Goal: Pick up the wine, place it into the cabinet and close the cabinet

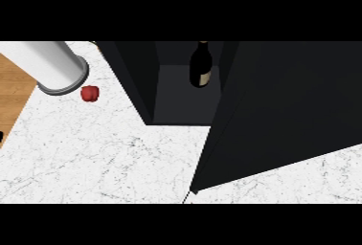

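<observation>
Standing inside the dark cabinet at 12 o'clock, the wine looks put away already. That part seems done. The big door, at 3 o'clock, is open, so closing it is left. No hand shows, so I cannot tell if either is open or holding something.

A pale, whitish-grey cylinder lies across the upper left of the frame and looks like one of the robot's arm segments. Its surface is smooth and unmarked, brighter along the lower left side and shaded grey toward the upper right. The lower end is capped by a darker grey ring collar. At the frame's left edge, about mid-height, a thin black sliver may be the left hand.
</observation>
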{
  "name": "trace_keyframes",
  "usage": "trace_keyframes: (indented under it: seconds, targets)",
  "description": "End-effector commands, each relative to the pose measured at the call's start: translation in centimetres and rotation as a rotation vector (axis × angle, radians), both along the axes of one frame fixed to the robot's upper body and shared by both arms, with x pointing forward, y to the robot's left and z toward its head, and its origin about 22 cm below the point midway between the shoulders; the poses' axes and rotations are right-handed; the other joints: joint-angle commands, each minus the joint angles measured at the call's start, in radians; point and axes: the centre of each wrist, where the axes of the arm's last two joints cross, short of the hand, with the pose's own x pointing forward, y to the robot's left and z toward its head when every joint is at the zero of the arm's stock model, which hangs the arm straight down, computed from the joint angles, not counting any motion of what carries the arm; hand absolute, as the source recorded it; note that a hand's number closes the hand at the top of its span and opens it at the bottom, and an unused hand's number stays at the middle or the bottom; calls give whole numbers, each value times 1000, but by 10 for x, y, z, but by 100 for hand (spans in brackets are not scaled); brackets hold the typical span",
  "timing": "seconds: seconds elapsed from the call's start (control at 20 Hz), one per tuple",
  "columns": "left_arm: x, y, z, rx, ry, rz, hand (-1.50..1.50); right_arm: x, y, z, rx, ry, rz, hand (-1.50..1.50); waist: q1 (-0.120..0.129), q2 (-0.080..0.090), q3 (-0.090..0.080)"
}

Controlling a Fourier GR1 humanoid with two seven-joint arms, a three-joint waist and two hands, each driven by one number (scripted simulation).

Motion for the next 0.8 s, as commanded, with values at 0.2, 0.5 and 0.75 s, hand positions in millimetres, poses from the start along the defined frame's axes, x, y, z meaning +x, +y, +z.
trace_keyframes:
  seconds: [0.2, 0.5, 0.75]
  targets:
    - [5, 4, 0, -36, 26, -35, -150, -3, 51, 9, 24, -113, 78, 150, 10, 3, 0]
    - [16, -5, 7, -55, 20, -39, -150, 12, 60, 24, 38, -66, 106, 150, 19, 8, 0]
    - [15, -8, 18, -59, 7, -75, -150, 42, 72, 41, 59, -76, 84, 150, 44, 12, 0]
